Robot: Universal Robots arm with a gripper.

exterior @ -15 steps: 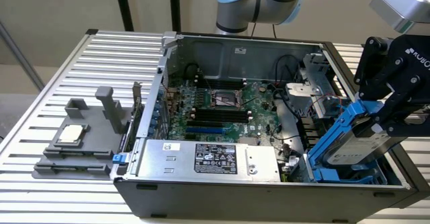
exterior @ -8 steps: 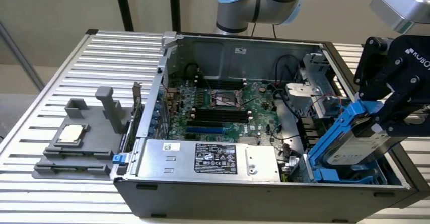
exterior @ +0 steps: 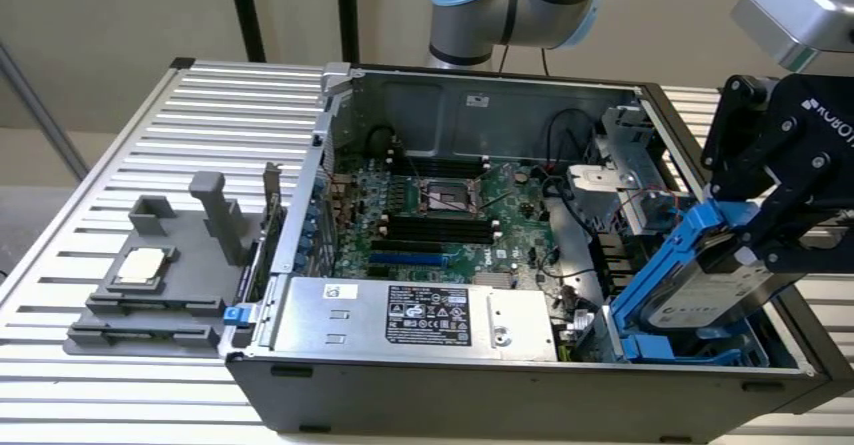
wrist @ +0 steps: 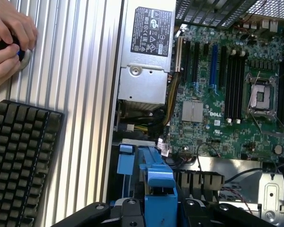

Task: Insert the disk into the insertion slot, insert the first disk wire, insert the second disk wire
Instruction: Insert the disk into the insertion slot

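At the exterior view's right, over the near corner of the open computer case [exterior: 534, 390]: gripper [exterior: 777, 247] clamped on the disk [exterior: 701, 290] by its blue frame. Held tilted, lower end at the mouth of the slot [exterior: 687, 350], upper end raised, not seated. Toward the exterior view's left, power supply [exterior: 414, 315] along the near wall, motherboard [exterior: 441, 205] beyond. In the wrist view, a person's hands [wrist: 9, 35] beside a keyboard [wrist: 19, 165] on the ribbed table [wrist: 80, 94].
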